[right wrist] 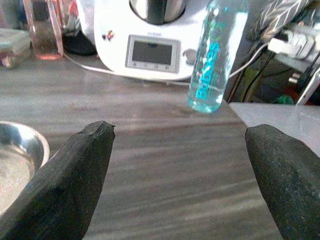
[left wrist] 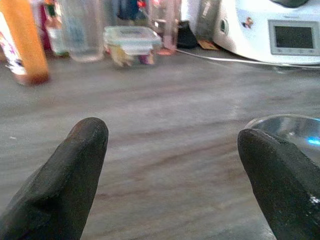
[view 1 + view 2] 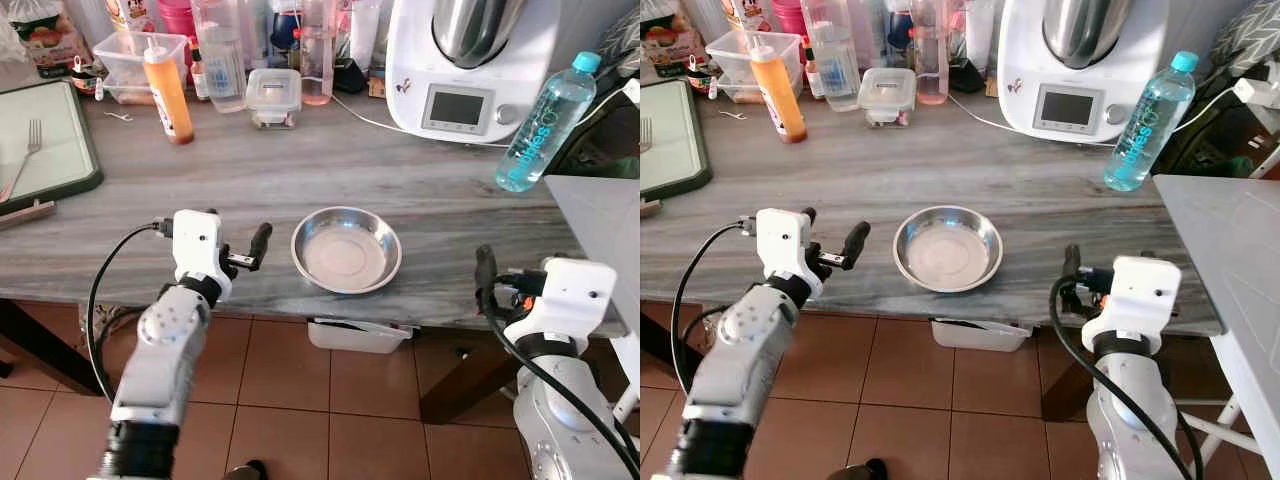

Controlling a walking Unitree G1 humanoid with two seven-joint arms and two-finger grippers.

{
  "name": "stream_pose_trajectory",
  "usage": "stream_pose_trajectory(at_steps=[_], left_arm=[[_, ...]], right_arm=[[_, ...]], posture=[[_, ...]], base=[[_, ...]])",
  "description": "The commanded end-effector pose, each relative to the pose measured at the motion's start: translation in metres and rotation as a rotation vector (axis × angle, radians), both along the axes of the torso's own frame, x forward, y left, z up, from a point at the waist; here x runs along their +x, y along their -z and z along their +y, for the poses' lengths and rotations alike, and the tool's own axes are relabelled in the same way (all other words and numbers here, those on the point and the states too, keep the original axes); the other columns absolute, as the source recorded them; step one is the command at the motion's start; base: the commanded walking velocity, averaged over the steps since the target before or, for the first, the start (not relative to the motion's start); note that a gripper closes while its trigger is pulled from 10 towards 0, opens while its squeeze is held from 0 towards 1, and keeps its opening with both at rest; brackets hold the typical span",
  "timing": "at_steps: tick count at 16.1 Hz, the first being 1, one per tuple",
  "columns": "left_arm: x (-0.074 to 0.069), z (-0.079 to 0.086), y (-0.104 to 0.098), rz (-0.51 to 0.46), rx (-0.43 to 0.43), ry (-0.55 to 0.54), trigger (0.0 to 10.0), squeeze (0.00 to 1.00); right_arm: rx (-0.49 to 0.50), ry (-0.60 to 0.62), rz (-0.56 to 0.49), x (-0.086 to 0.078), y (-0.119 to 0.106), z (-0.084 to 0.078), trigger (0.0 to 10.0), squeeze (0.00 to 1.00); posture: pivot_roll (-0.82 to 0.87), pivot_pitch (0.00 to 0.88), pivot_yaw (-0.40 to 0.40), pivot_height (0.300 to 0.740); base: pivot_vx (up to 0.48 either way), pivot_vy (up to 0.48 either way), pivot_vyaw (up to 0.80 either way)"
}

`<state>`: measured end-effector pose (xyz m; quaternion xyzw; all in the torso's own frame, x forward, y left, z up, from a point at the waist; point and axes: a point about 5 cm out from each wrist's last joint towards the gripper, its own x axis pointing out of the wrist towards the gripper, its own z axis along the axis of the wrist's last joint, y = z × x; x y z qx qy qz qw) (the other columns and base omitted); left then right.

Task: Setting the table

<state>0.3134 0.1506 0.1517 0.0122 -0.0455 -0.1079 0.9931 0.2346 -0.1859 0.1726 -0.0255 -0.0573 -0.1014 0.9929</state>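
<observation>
A shallow steel bowl (image 3: pixel 346 250) sits empty near the front edge of the grey wooden counter (image 3: pixel 420 190). My left gripper (image 3: pixel 237 238) hovers over the counter's front edge just left of the bowl, open, with nothing between its fingers (image 2: pixel 75 170); the bowl's rim (image 2: pixel 287 125) lies beside one fingertip. My right gripper (image 1: pixel 180 175) is open and empty at the counter's front right, to the right of the bowl (image 1: pixel 17 155). A fork (image 3: pixel 25 160) lies on a green-rimmed tray (image 3: pixel 85 150) at the far left.
Along the back stand an orange sauce bottle (image 3: pixel 168 92), a lidded plastic box (image 3: pixel 273 95), a white kitchen machine (image 3: pixel 470 60) and a blue water bottle (image 3: pixel 548 122). A white table (image 3: pixel 600 230) adjoins on the right. Tiled floor (image 3: pixel 300 400) lies below.
</observation>
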Motion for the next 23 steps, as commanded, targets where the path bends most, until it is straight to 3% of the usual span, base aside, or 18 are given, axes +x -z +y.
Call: stream_pose_trajectory(at_steps=[1,5,11,23], left_arm=[[-0.005,0.003,-0.003,-0.046,0.049,-0.06,10.0,0.0],[-0.012,0.014,0.009,-0.021,0.088,-0.113,10.0,0.0],[-0.013,0.007,0.01,-0.044,0.123,-0.108,10.0,0.0],[-0.009,0.005,0.013,-0.022,0.144,-0.113,10.0,0.0]], right_arm=[[-0.03,0.021,-0.042,-0.005,-0.007,-0.005,10.0,0.0],[-0.03,0.013,-0.012,-0.014,0.004,-0.007,10.0,0.0],[-0.013,-0.007,-0.009,-0.011,0.007,-0.005,10.0,0.0],[-0.016,0.005,-0.01,-0.011,0.009,-0.005,10.0,0.0]], posture=[[0.06,0.106,-0.04,0.74],[0.06,0.105,-0.05,0.74],[0.06,0.104,-0.045,0.74],[0.06,0.113,-0.038,0.74]], base=[[0.0,0.0,0.0],[0.0,0.0,0.0],[0.0,0.0,-0.31],[-0.044,0.0,0.0]])
